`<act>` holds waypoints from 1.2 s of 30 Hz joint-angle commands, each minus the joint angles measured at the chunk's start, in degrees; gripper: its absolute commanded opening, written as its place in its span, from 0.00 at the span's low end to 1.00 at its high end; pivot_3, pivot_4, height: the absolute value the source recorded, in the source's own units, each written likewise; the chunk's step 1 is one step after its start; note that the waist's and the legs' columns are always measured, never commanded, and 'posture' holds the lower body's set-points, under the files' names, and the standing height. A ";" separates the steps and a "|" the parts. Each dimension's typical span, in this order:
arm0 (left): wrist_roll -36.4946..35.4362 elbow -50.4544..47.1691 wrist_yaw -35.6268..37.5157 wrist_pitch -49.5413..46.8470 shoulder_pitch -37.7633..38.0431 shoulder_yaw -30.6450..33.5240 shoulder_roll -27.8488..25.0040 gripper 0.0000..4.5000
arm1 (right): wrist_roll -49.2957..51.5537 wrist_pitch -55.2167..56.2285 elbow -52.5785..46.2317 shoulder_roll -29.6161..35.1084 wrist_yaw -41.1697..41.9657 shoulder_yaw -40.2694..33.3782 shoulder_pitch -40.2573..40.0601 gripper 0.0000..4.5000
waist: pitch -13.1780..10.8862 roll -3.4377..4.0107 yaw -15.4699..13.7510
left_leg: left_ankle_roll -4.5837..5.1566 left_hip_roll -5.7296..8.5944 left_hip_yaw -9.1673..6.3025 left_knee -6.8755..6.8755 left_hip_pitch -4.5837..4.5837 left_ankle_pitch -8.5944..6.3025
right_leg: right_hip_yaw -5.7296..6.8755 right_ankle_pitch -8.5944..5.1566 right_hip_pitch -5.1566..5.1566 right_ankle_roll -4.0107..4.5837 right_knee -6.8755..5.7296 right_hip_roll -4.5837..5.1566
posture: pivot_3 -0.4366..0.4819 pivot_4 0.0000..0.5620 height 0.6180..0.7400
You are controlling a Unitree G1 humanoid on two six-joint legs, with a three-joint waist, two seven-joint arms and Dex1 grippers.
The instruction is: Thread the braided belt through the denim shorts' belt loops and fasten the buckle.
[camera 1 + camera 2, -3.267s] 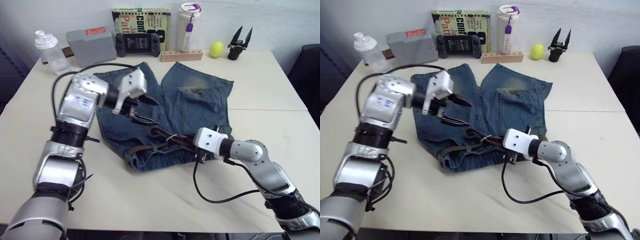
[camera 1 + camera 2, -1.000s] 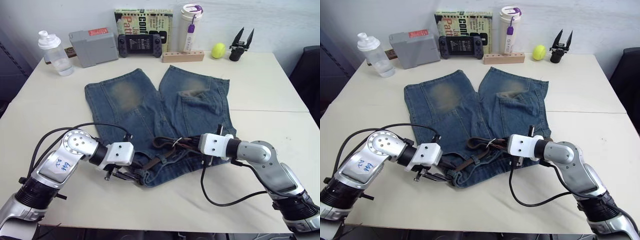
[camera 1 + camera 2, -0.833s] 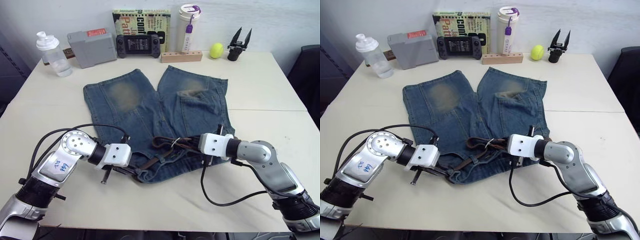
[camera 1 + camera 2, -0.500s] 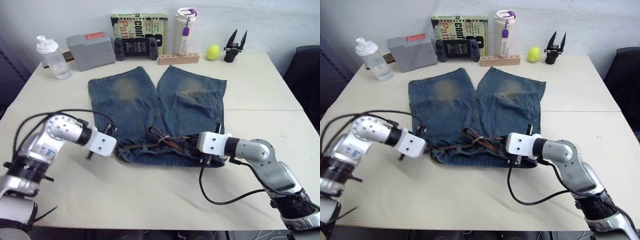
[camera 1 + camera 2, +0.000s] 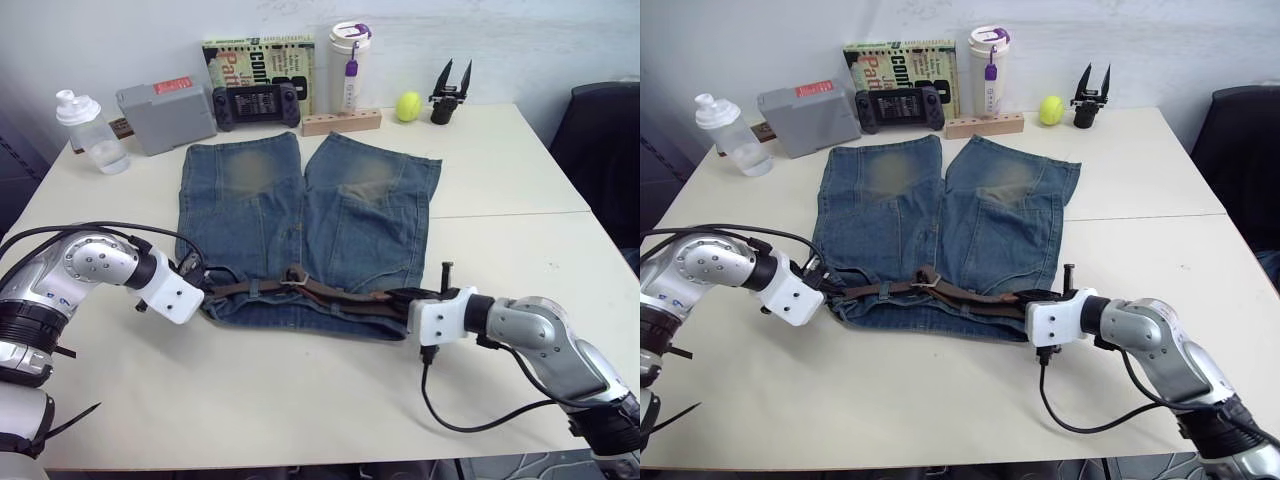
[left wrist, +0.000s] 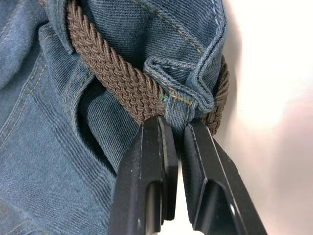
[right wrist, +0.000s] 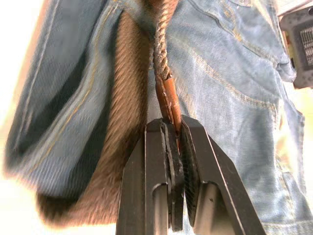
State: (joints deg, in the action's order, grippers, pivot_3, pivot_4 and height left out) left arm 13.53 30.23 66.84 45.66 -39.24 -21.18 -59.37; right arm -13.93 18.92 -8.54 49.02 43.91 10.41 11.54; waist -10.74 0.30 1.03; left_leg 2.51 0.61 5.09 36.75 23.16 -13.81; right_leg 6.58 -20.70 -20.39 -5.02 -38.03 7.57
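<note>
Our left claw (image 6: 173, 132) pinches the denim shorts (image 5: 330, 215) at a waistband corner; our right claw (image 7: 175, 129) clamps the braided belt (image 7: 164, 88) by its tan tip.

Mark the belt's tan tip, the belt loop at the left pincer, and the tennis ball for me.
tan leather tip (image 7: 168, 100): right wrist view, on the leather just above the pincer's fingers.
belt loop (image 6: 188, 98): left wrist view, on the denim strip's stitched end.
tennis ball (image 5: 407, 106): left eye view, on its middle.
</note>
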 commanded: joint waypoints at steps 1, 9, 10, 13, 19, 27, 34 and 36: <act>7.94 5.85 3.69 0.26 4.31 -5.84 -1.12 0.00 | -1.52 5.38 2.55 2.46 -2.05 -3.06 -1.03 0.00 | 0.18 0.09 0.33 | 0.01 -0.03 0.09 0.00 -0.06 -0.05 | -0.12 -0.01 0.00 0.00 -0.01 -0.02 | 0.48 0.27 0.65; 8.77 8.14 4.91 0.81 3.91 -6.67 -1.58 0.00 | -2.34 12.22 7.89 5.52 -4.77 -4.23 -2.62 0.00 | 0.66 0.38 0.60 | -0.06 -0.25 0.43 0.04 -0.26 -0.29 | -0.42 -0.06 -0.05 0.07 -0.06 -0.14 | 0.48 0.27 0.65; 8.62 8.02 4.92 0.72 4.05 -6.67 -1.58 0.00 | -2.70 12.41 8.12 5.23 -5.07 -3.81 -2.61 0.00 | 0.68 0.41 0.61 | -0.06 -0.25 0.44 0.06 -0.26 -0.30 | -0.42 -0.07 -0.04 0.07 -0.07 -0.14 | 0.48 0.27 0.65; 6.27 6.98 5.67 -0.57 4.86 -6.12 -1.08 0.00 | -3.57 12.80 8.26 4.14 -6.26 -3.16 -2.20 0.00 | 0.73 0.44 0.60 | 0.10 -0.27 0.46 0.11 -0.26 -0.44 | -0.45 -0.07 -0.05 0.07 -0.07 -0.15 | 0.48 0.27 0.65; -7.30 -0.93 10.53 -13.25 8.81 -1.34 0.80 0.00 | 5.76 10.21 5.56 1.23 -4.84 -4.35 -2.31 0.19 | 0.93 0.55 0.71 | 0.17 -0.31 0.47 0.16 -0.26 -0.55 | -0.48 -0.10 -0.05 0.10 -0.08 -0.17 | 0.48 0.27 0.65; -23.78 -13.65 21.18 -38.22 12.14 7.38 -2.45 0.75 | 12.99 8.46 3.92 3.03 0.07 -6.89 -1.43 0.92 | 0.68 0.14 0.58 | 0.13 -0.32 0.48 0.36 -0.06 -0.63 | -0.50 -0.11 -0.11 0.09 0.01 -0.14 | 0.48 0.27 0.65; -40.60 -17.32 25.04 -68.14 11.25 19.04 -9.26 0.99 | 28.77 -5.18 3.87 4.24 6.36 -14.10 -1.57 1.00 | -0.33 -1.20 0.53 | 0.11 -0.34 0.26 0.37 0.15 -0.62 | -0.39 -0.11 -0.20 0.10 0.07 -0.12 | 0.48 0.27 0.65; -43.53 -16.32 23.16 -73.66 11.64 22.15 -10.39 0.99 | 35.11 -14.15 2.78 3.88 6.73 -16.61 -1.39 1.00 | -0.45 -1.25 0.56 | 0.11 -0.34 0.25 0.37 0.18 -0.63 | -0.39 -0.11 -0.20 0.10 0.12 -0.10 | 0.48 0.27 0.65</act>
State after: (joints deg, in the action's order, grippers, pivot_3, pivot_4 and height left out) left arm -26.55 13.94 86.05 -23.25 -27.13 -2.65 -68.55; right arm 15.06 10.99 -3.43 53.18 50.15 -2.73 9.77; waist -11.19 -0.95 1.60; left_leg 2.62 0.27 5.33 37.12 23.34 -14.45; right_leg 6.19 -20.80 -20.58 -4.93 -37.87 7.49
